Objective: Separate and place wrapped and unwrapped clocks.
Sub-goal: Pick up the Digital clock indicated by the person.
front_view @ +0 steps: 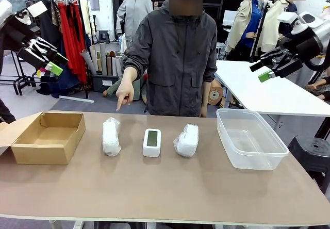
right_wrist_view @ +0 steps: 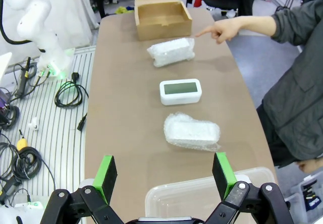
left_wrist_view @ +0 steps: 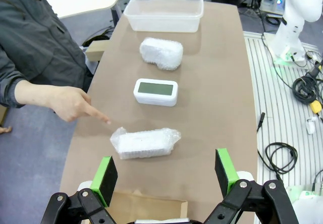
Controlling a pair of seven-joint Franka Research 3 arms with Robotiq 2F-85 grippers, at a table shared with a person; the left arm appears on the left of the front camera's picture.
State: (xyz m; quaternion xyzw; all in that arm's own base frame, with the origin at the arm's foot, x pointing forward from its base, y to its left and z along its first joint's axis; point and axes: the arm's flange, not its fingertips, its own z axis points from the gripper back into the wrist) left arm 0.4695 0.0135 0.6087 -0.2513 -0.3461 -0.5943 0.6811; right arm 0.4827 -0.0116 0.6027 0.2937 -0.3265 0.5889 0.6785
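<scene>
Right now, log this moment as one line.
left gripper: open, above cardboard box | right gripper: open, above plastic tub | person's hand: pointing toward wrapped clock nearest box | bare clock: between that and second wrapped clock

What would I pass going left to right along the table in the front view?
cardboard box → wrapped bundle → bare white clock → second wrapped bundle → clear plastic tub

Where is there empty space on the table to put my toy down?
The wide near strip of the table, in front of the row, is bare. Small gaps lie between the cardboard box, left bundle, clock, right bundle and clear tub; that row is crowded.
</scene>
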